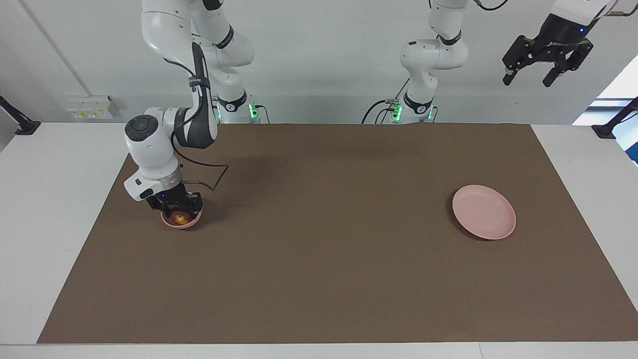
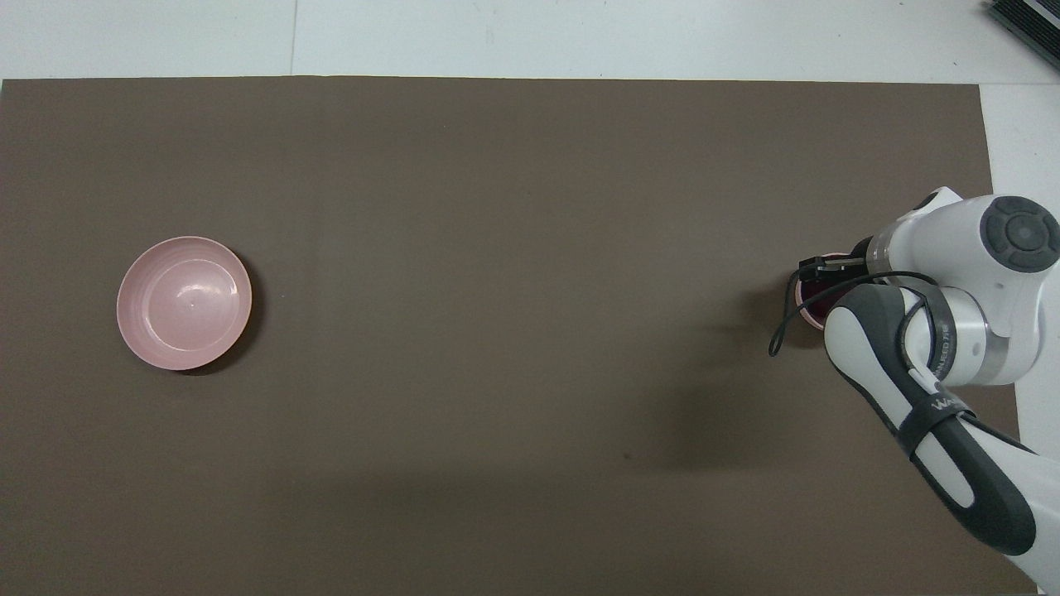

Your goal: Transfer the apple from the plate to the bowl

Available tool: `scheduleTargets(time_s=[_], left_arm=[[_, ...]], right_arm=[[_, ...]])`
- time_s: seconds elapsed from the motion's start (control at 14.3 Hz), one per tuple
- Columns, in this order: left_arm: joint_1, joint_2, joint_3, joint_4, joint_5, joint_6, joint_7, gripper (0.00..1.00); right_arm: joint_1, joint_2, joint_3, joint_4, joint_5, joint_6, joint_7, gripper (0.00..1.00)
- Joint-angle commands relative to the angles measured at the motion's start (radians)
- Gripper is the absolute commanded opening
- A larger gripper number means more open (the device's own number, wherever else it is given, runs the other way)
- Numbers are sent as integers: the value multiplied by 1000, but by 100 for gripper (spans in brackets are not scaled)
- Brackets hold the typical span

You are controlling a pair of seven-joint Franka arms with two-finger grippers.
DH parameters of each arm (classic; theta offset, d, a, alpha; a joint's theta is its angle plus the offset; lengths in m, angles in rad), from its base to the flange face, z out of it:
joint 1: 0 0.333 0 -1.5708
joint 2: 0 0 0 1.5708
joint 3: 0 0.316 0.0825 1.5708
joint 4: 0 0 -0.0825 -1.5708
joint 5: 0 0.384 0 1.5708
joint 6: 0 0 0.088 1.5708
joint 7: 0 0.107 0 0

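Bowl (image 1: 182, 221) first: small, deep, round and pale pink, it sat on the brown mat (image 1: 319, 239) at the right arm's end of the table. Inside it lay the apple (image 1: 180, 217) (glossy maroon with a yellowish patch), with the right gripper (image 1: 175, 206) down in the bowl, its fingers clamped on the fruit. Well apart from the bowl, toward the left arm's end, rested the flat, shallow pink plate (image 1: 484, 212). The left gripper (image 1: 547, 62) waited high above the table's edge, fingers spread.
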Motion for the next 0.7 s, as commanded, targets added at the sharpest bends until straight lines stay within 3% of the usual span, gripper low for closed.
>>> scheduleTargets(time_s=[0.0,0.21,0.28,0.42,0.63], left_arm=[[4,-9,0,-21,12,-1,-19,100],[4,-14,0,-27,12,-3,-20,100],[4,-15,0,-29,12,-3,-20,100],[4,-18,1,-38,23,-3,-20,100],[1,-22,-5,-39,40,0,-19,100]], right_arm=[[-8,15,6,14,6,23,6,0],[-11,15,6,20,6,12,4,25],[-15,14,6,25,6,1,4,43],[-20,-5,8,39,6,-61,0,68],[-22,-37,8,62,7,-145,-5,87]])
